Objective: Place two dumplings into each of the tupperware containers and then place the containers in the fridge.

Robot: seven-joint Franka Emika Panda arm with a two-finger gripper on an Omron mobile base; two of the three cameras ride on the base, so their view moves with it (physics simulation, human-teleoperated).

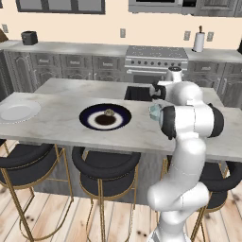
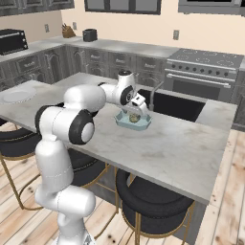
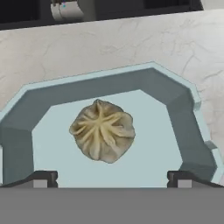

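Observation:
A pale teal tupperware container sits on the marble island near the sink. One tan pleated dumpling lies in the middle of its floor. My gripper hangs just above the tub, open, its fingertips spread wide on either side of the dumpling with nothing between them. From the right base, the gripper hovers over the container. From the left base, the container peeks out behind my arm. Another dumpling rests on the dark-blue plate. The fridge is out of view.
A white plate lies at the island's left end. The black sink with its faucet sits just behind the container. Stools with dark seats stand along the island's near side. The stove and grey cabinets line the back wall.

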